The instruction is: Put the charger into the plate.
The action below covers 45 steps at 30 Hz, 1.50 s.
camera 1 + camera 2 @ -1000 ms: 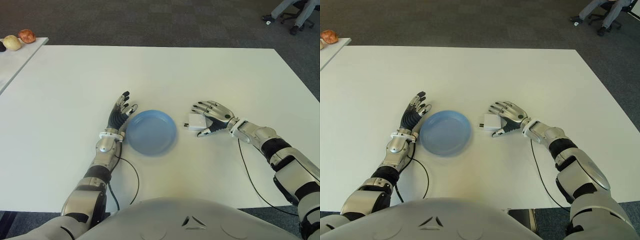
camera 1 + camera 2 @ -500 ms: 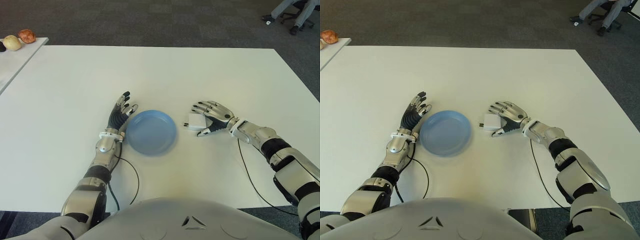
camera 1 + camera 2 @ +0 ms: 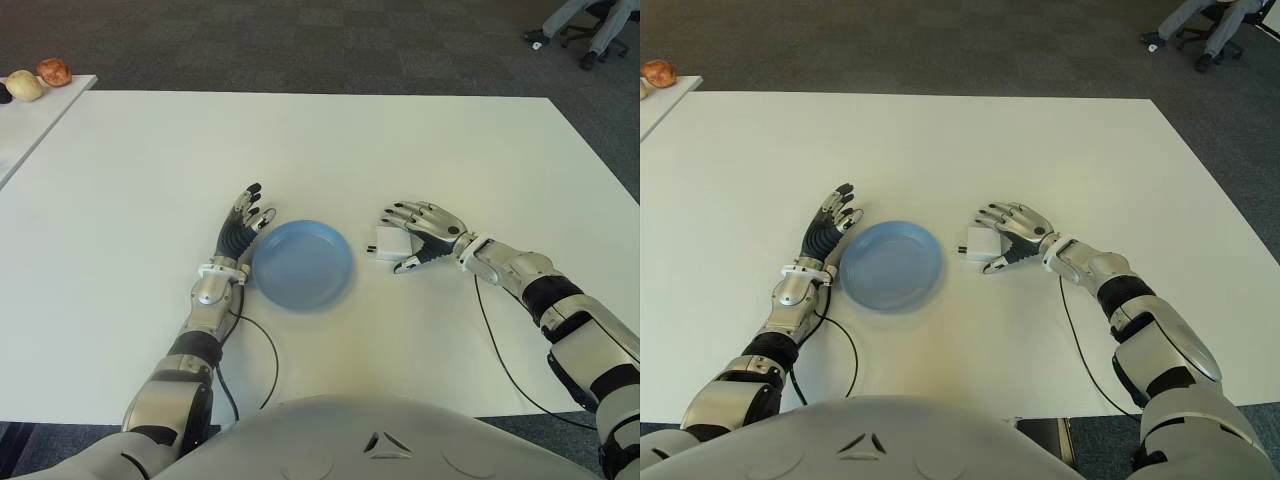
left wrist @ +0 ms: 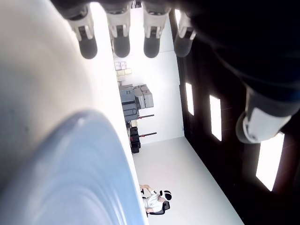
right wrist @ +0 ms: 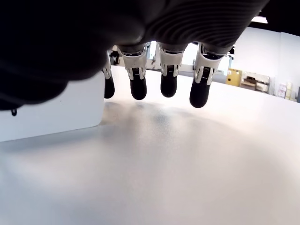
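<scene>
A: Charger (image 3: 392, 243) position?
B: White block lying on the table (image 3: 400, 140), just to the right of the blue plate (image 3: 302, 264), outside its rim.

A: Right hand (image 3: 424, 232)?
B: Over the charger's right side, fingers (image 5: 138, 86) extended along its far side, thumb at its near side, not gripping; whether they touch it I cannot tell.

A: Left hand (image 3: 240, 232)?
B: Just beside the plate's left rim, fingers straight, holding nothing.

A: Anything else?
B: Rounded objects (image 3: 38, 78) on a second table, far left of the plate.
</scene>
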Available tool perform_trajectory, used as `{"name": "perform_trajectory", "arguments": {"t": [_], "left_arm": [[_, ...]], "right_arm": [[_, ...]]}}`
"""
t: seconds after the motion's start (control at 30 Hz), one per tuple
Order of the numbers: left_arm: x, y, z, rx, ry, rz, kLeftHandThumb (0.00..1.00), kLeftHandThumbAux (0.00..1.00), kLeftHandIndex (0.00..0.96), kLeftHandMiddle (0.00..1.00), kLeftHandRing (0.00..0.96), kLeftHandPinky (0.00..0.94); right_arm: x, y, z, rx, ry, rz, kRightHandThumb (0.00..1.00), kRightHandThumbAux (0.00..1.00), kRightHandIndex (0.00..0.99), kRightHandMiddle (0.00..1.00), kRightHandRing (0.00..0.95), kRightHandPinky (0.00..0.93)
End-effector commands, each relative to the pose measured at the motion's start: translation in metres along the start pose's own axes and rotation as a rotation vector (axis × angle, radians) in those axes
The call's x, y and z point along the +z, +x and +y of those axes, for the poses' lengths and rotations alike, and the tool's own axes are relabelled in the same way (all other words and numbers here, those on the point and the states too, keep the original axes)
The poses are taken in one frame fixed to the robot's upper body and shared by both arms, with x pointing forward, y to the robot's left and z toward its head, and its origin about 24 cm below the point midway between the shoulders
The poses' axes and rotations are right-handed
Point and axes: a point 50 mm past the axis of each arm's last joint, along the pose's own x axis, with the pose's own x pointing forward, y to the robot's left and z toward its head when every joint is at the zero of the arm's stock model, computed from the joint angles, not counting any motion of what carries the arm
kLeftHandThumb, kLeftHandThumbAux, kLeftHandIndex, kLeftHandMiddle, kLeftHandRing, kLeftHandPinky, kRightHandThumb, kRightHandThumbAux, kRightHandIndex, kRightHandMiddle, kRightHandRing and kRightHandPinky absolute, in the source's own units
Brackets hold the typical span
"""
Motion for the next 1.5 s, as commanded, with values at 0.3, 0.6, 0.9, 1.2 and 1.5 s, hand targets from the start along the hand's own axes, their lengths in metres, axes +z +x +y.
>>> {"name": "perform_trajectory", "arguments": {"t": [0.3, 0.6, 0.9, 1.2, 1.5], "left_arm": [[-0.0382, -0.0364, -0.0085, -0.011, -0.015, 0.193, 0.0, 0.483, 0.058, 0.061, 0.045, 0.048], [-0.0359, -0.0358, -0.0099, -0.005, -0.01, 0.17, 0.0, 0.478, 0.066, 0.071, 0.059, 0.075], [-0.0357, -0.0353, -0.0109, -0.002, -0.003, 0.169, 0.0, 0.46, 0.074, 0.076, 0.064, 0.075], [-0.0359, -0.0347, -0.0122, -0.003, -0.002, 0.174, 0.0, 0.464, 0.079, 0.082, 0.064, 0.067], [-0.0349, -0.0337, -0.0139, -0.003, 0.002, 0.168, 0.0, 0.457, 0.076, 0.077, 0.056, 0.051]], "right_arm": [[-0.0034, -0.0055, 0.008, 0.104, 0.005, -0.016, 0.695, 0.576, 0.372, 0.531, 0.595, 0.684], [-0.0027, -0.005, 0.008, 0.089, -0.026, 0.004, 0.848, 0.67, 0.413, 0.554, 0.801, 0.832], [-0.0026, -0.0052, 0.004, 0.073, -0.084, 0.002, 0.85, 0.675, 0.409, 0.545, 0.831, 0.844], [-0.004, -0.0056, 0.0009, 0.033, -0.135, 0.003, 0.847, 0.677, 0.407, 0.542, 0.827, 0.831], [-0.0059, -0.0065, 0.0001, 0.023, -0.15, 0.012, 0.846, 0.677, 0.408, 0.542, 0.82, 0.824]]}}
